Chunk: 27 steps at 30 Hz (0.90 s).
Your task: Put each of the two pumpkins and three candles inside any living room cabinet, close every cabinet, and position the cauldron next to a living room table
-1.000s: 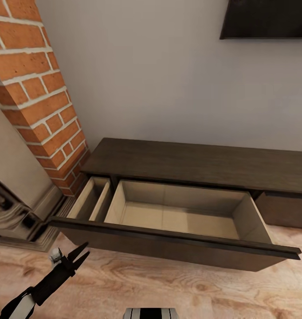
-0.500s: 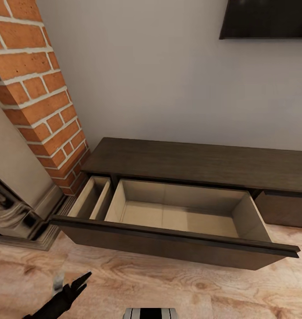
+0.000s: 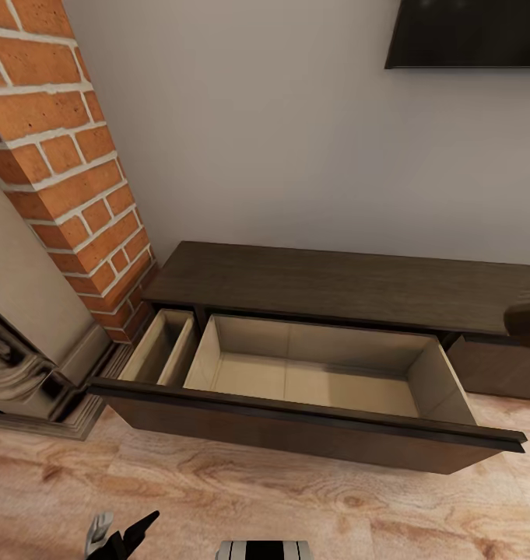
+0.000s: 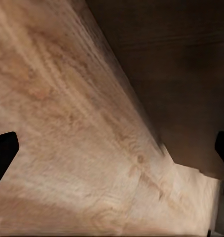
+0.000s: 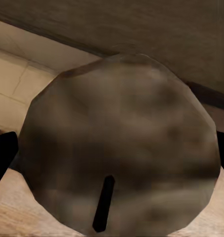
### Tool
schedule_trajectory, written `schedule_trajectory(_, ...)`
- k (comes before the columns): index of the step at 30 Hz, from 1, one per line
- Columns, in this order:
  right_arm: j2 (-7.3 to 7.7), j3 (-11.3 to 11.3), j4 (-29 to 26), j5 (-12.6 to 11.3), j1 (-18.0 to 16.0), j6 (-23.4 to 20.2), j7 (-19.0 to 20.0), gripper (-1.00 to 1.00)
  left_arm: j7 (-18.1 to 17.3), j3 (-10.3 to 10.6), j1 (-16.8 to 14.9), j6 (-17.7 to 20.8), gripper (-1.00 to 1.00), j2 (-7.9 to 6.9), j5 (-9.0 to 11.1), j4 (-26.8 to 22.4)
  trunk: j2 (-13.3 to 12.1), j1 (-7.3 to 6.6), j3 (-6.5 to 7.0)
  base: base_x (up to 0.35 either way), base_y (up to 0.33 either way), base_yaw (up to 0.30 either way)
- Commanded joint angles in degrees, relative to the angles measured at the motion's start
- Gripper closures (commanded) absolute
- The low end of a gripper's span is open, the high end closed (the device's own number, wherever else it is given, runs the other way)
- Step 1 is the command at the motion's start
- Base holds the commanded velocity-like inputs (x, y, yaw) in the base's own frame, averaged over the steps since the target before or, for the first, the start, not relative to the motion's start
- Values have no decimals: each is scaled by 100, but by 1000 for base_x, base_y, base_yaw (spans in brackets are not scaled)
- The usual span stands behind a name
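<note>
The cabinet (image 3: 335,284) is a long, low, dark brown unit against the wall. Its wide drawer (image 3: 311,381) is pulled out, and the beige inside is bare. A round brownish candle (image 5: 122,128) with a dark wick sits between the fingers of my right gripper (image 5: 112,158), which is shut on it above the cabinet's edge. In the head view the candle (image 3: 529,320) shows at the right edge, over the cabinet top. My left gripper (image 3: 121,535) is open and low over the wooden floor, in front of the drawer's left end. The pumpkins, cauldron and table are out of view.
A red brick fireplace (image 3: 62,171) with a stone surround (image 3: 39,373) stands left of the cabinet. A narrow side compartment (image 3: 159,350) is open beside the wide drawer. The drawer front (image 3: 296,424) juts out over the floor. A dark TV (image 3: 467,31) hangs on the wall.
My left gripper has dropped back toward the bottom edge of the head view. The brown candle has come in at the right edge over the cabinet.
</note>
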State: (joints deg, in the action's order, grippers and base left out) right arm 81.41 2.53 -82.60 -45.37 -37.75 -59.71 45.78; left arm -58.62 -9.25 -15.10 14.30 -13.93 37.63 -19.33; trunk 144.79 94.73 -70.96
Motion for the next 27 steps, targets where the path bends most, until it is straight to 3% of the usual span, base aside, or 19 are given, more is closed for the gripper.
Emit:
schedule_trajectory(1,-153,162,1,6,-136,-29,-224,100,-14,-7,-1,58,-100,4,18,10,2,-2,-3,0,0,0)
schedule_trajectory(4,-456,356,-11,64,-136,-29,-656,100,-15,-7,-1,51,-100,1,8,20,2,-2,-3,0,0,0)
schedule_trajectory(6,-569,395,-17,78,-136,-29,-762,100,-24,-7,-1,49,-100,-4,8,22,2,-2,-3,0,0,0)
schedule_trajectory(9,-884,454,-50,187,-136,-29,-949,100,-45,-7,-1,40,-100,-11,-3,24,2,-2,-3,0,0,0)
schedule_trajectory(16,-1705,497,-126,942,-136,-29,-1101,100,-68,-7,-1,30,-100,-42,-3,25,2,-2,-3,2,0,0)
schedule_trajectory(18,-1854,500,-134,1084,-136,-29,-1104,100,-69,-7,-1,29,-100,-51,-2,25,2,-2,-3,86,0,0)
schedule_trajectory(24,-2001,525,-142,1214,-136,-29,-1104,100,-70,-7,0,29,-100,-64,-2,25,2,-2,-3,228,0,0)
schedule_trajectory(27,-2018,820,-139,1246,-136,-21,-1099,100,-70,-7,5,29,-100,-66,-2,24,2,-2,-3,77,0,0)
